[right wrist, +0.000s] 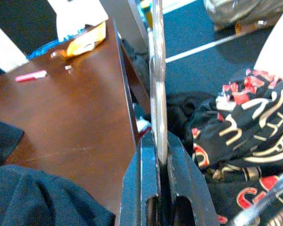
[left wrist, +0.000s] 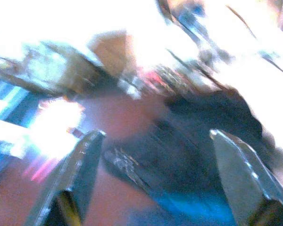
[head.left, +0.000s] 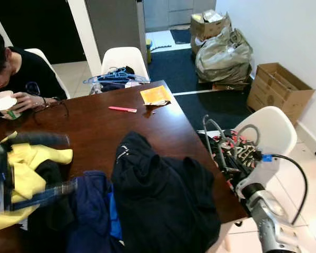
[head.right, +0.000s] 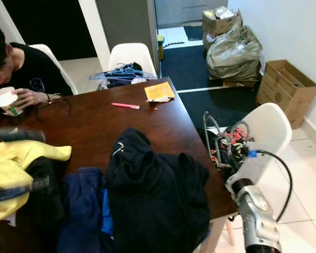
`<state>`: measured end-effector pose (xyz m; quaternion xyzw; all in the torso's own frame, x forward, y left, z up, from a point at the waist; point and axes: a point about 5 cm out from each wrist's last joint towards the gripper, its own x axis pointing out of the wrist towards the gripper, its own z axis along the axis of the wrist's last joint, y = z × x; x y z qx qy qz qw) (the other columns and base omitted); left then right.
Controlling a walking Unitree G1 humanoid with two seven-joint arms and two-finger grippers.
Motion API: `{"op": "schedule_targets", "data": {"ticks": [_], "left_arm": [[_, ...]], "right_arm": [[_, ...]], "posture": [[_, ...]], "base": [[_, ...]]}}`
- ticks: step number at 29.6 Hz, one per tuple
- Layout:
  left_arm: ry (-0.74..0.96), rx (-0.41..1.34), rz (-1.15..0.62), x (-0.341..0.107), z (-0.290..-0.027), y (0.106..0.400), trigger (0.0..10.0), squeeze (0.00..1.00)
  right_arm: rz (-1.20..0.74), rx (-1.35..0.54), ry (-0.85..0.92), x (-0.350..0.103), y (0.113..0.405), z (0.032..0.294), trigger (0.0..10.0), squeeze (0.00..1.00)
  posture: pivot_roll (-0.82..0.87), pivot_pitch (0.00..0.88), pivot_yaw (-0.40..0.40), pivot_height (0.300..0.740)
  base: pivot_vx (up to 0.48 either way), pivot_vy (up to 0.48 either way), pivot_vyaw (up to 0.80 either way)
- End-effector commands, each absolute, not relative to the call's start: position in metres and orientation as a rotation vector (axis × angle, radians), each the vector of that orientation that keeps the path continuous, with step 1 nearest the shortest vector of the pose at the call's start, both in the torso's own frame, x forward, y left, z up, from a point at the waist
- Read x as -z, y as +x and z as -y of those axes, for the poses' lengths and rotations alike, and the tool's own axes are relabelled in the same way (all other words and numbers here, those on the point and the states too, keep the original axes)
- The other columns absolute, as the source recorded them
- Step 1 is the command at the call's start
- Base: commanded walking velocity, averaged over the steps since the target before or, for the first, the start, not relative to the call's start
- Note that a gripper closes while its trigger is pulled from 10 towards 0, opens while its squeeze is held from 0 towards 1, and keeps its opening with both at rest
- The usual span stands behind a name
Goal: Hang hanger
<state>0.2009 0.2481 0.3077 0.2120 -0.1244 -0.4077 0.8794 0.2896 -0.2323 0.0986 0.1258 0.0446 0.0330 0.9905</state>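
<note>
A grey hanger [head.left: 209, 128] stands upright beside the table's right edge, over a white chair [head.left: 273, 130] that holds a black printed garment [head.left: 238, 154]. My right gripper [right wrist: 158, 141] is shut on the hanger's bar [right wrist: 156, 70], which rises straight up from between the fingers. My right arm [head.left: 268, 217] reaches in from the lower right. At the left, my left gripper [head.left: 71, 162] is blurred and open above the clothes pile. In the left wrist view its fingers [left wrist: 87, 155] stand wide apart over dark cloth.
A dark garment [head.left: 158, 195], a blue one [head.left: 92, 211] and a yellow one [head.left: 26, 163] lie on the brown table [head.left: 95, 132]. A person [head.left: 21, 74] sits at the far left. More hangers [head.left: 116, 76] lie on the far chair. A cardboard box [head.left: 279, 89] and bags [head.left: 224, 55] stand at the right.
</note>
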Motion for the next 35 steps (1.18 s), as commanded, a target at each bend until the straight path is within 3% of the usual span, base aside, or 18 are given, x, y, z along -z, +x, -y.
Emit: {"op": "schedule_targets", "data": {"ticks": [1,2,4,6,10,13,15,19,35], "left_arm": [[0.364,0.606,0.154,-0.281,-0.257,0.237,10.0,0.00],[0.342,0.516,0.119,-0.271,-0.257,0.251,10.0,0.00],[0.342,0.516,0.119,-0.271,-0.257,0.251,10.0,0.00],[0.317,0.411,0.029,-0.236,-0.253,0.273,10.0,0.00],[0.208,0.415,0.005,-0.199,-0.228,0.290,10.0,0.00],[0.167,0.422,0.008,-0.195,-0.222,0.293,10.0,0.00],[0.069,0.499,-0.035,-0.183,-0.201,0.294,10.0,0.00],[0.020,0.554,-0.105,-0.169,-0.186,0.291,10.0,0.00],[0.005,0.515,-0.353,-0.111,-0.158,0.289,10.0,0.00]], "right_arm": [[-0.094,-0.100,0.286,-0.095,0.291,0.223,10.0,0.00],[-0.094,-0.100,0.286,-0.095,0.291,0.223,10.0,0.00],[-0.094,-0.100,0.286,-0.095,0.291,0.223,10.0,0.00],[-0.094,-0.100,0.283,-0.095,0.292,0.223,10.0,0.00],[-0.093,-0.102,0.279,-0.095,0.292,0.222,10.0,0.00],[-0.093,-0.102,0.278,-0.095,0.293,0.222,10.0,0.00],[-0.092,-0.102,0.277,-0.095,0.292,0.222,10.0,0.00],[-0.091,-0.101,0.277,-0.095,0.292,0.223,10.0,0.00],[-0.087,-0.100,0.277,-0.095,0.291,0.223,10.0,0.00]], "posture": [[0.03,0.033,0.076,0.740],[0.03,0.032,0.075,0.740],[0.03,0.032,0.075,0.740],[0.03,0.030,0.075,0.740],[0.02,0.031,0.076,0.740],[0.02,0.031,0.076,0.740],[0.02,0.034,0.082,0.740],[0.02,0.036,0.084,0.740],[0.02,0.046,0.084,0.740]], "base": [[0.000,0.000,0.00],[0.000,0.000,0.00],[0.000,0.000,0.00],[0.000,0.000,0.00],[0.000,0.000,0.00],[0.000,0.000,0.00],[0.000,0.000,0.00],[0.000,0.000,0.00],[0.000,0.000,0.00]]}}
